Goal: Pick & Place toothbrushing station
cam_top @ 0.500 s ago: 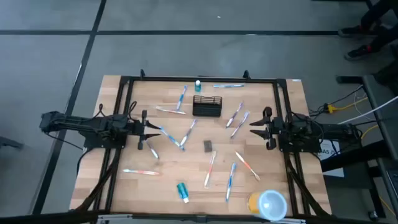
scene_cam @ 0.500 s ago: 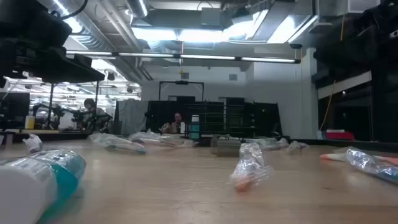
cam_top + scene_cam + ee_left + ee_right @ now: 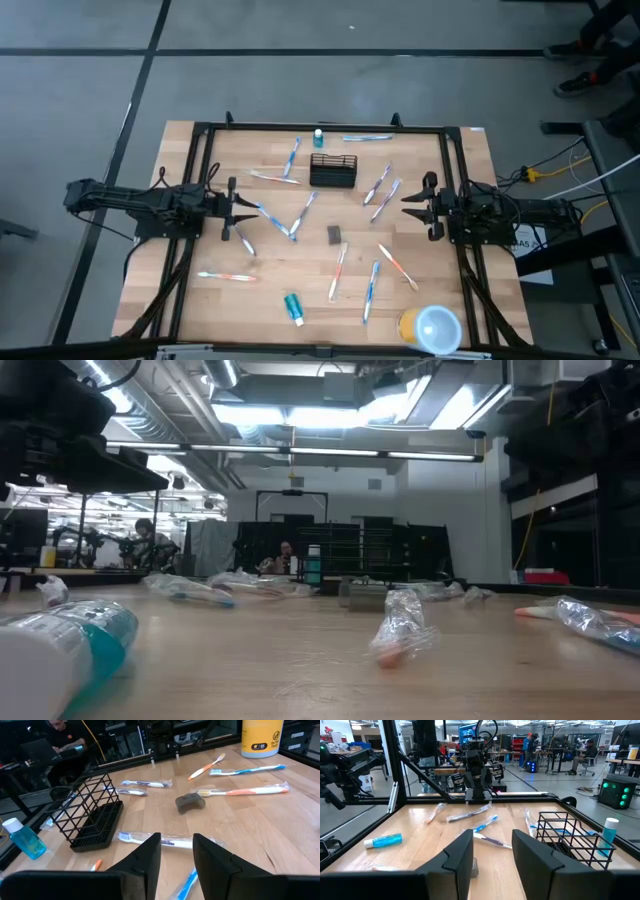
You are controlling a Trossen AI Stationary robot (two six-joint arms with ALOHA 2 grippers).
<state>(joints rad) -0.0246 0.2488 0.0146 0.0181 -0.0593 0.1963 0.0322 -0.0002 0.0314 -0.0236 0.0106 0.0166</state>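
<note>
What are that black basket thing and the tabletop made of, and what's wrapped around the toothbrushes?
The black rectangular mesh holder looks like thin metal wire with a dark matte coating: open grid walls you can see through. The pale tabletop appears to be wood, with visible plank seams and grain. The orange-and-white toothbrush seems sealed in clear plastic film, which glints and wrinkles at its ends.

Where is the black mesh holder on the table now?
In the high view the black mesh holder stands near the table's far edge, about midway between both arms, just below the small blue bottle.

Wooden table [image 3: 200, 300]: scattered toothbrushes [image 3: 371, 283], black mesh holder [image 3: 333, 170].
</note>
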